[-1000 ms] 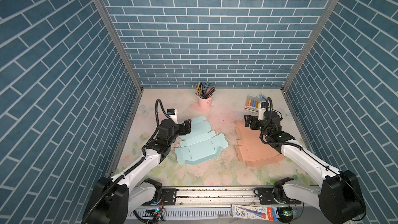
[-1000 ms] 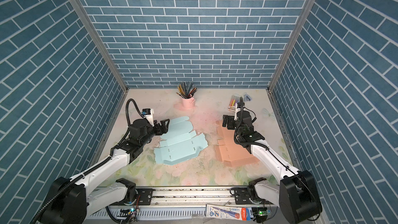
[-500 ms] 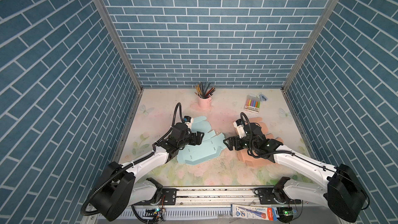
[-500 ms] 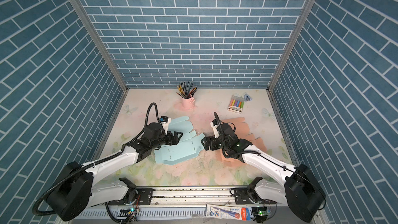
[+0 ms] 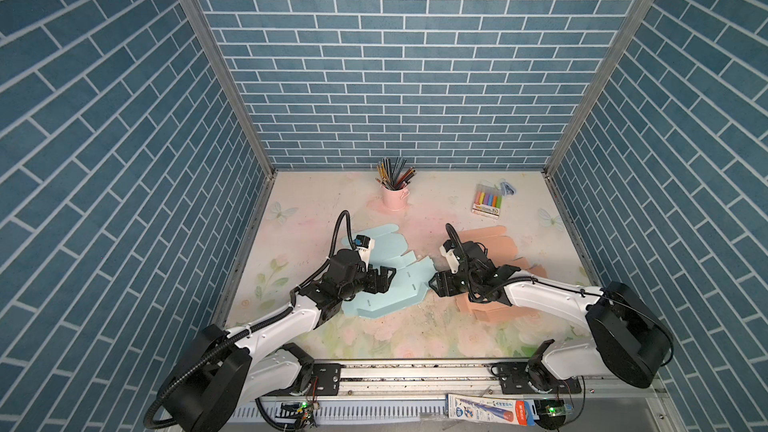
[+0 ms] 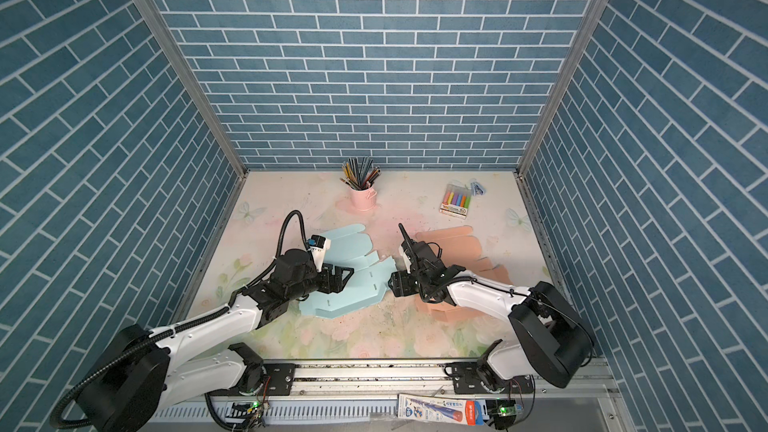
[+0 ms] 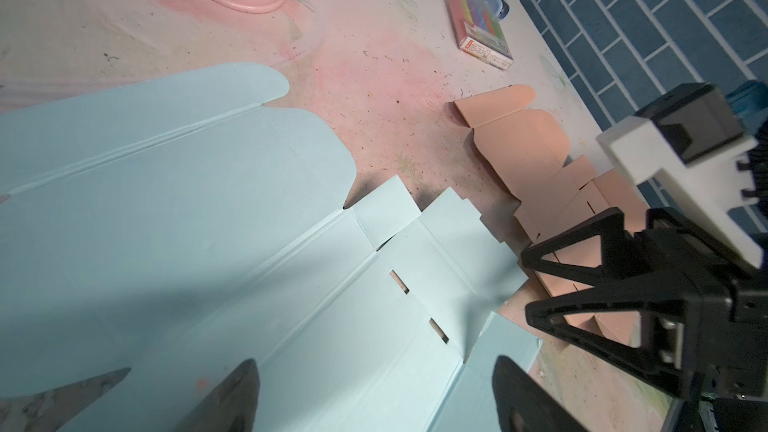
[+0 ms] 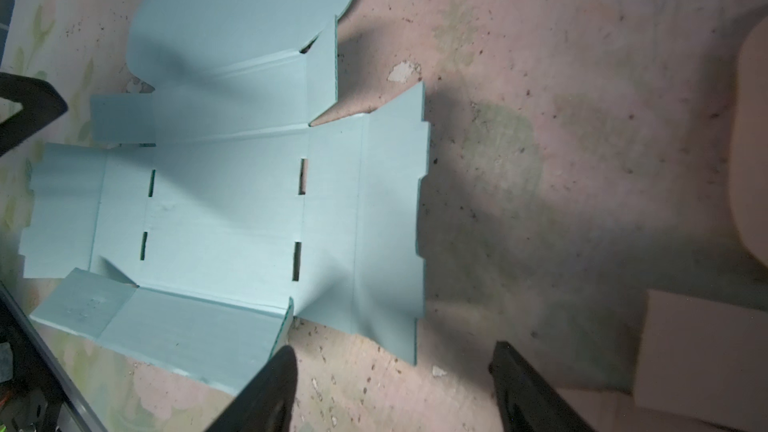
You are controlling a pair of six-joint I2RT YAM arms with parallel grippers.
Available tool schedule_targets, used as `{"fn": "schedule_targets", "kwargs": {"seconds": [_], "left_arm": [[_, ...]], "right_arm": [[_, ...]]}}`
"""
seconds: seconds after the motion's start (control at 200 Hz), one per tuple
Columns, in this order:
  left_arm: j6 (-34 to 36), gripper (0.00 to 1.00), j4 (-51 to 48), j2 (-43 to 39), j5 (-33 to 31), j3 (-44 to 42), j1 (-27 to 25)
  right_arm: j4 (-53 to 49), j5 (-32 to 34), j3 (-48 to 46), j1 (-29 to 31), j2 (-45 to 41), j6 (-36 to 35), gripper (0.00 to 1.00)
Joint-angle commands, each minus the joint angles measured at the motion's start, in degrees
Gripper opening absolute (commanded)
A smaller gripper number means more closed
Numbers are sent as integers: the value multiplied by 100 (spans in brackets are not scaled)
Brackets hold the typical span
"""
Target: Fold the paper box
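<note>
The blue box (image 5: 409, 286) lies flat and unfolded mid-scene on the table (image 5: 374, 338), left of the orange box (image 5: 492, 238). The left gripper (image 5: 388, 280) hovers over its left part with jaws wide apart. The right gripper (image 5: 433, 284) sits at its right edge, jaws apart and holding nothing.

Nearly tip to tip: left pincer (image 5: 390, 280) and right pincer (image 5: 434, 286)
Each blocks the other's way ahead, near but apart; the blue box blank (image 5: 409, 286) lies beneath the left one. Bare counter (image 8: 478, 243) shows between the right pincer's tips. Behind it sprawls the orange blank (image 5: 490, 238); farther off, pencil cup (image 5: 394, 199) and marker pack (image 5: 488, 201) flank open counter.
</note>
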Motion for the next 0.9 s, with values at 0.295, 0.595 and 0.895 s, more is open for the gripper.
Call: {"fn": "schedule_targets", "kwargs": {"seconds": [0.295,0.595,0.895], "left_arm": [[-144,88,31,-231,22,-82,-43],[-216,88,-46,-480,217,37,-50],[-226,88,-187,-625,243,137,-53]], "right_arm": [[753,-669,110,-471,401,-415,51],[862,-818,359,-490,794,-680,41],[519,-974,893,-543,1341,-1023,18]]}}
